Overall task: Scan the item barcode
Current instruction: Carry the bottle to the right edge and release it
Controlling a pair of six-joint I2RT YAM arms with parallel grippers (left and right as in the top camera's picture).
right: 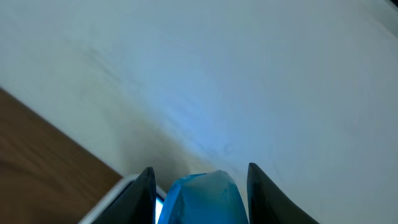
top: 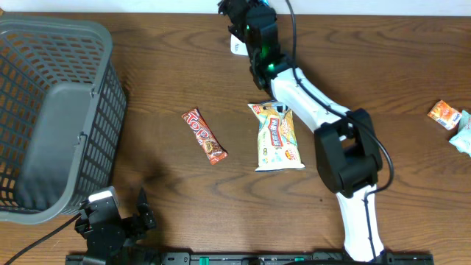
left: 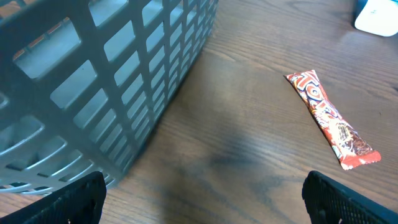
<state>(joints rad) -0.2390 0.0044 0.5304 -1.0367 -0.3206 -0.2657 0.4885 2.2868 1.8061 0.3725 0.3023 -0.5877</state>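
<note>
Brown wood table (top: 162, 59), right tool (right: 202, 186) clenched on glossy blue-and-white device (right: 200, 202), perhaps a scanner, left tool (left: 205, 199) spread wide

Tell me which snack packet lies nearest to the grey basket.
The long red bar: it lies left of the pale bag, and the orange packet sits far right.

Bare table (top: 162, 66) lies open between the basket (top: 44, 110) at 9 o'clock and the candy bar (top: 204, 135). The right arm (top: 309, 99) slants from 5 to 12 o'clock, crowding the snack bag (top: 277, 137). 2 small packets (top: 444, 115) sit at 3 o'clock.
</note>
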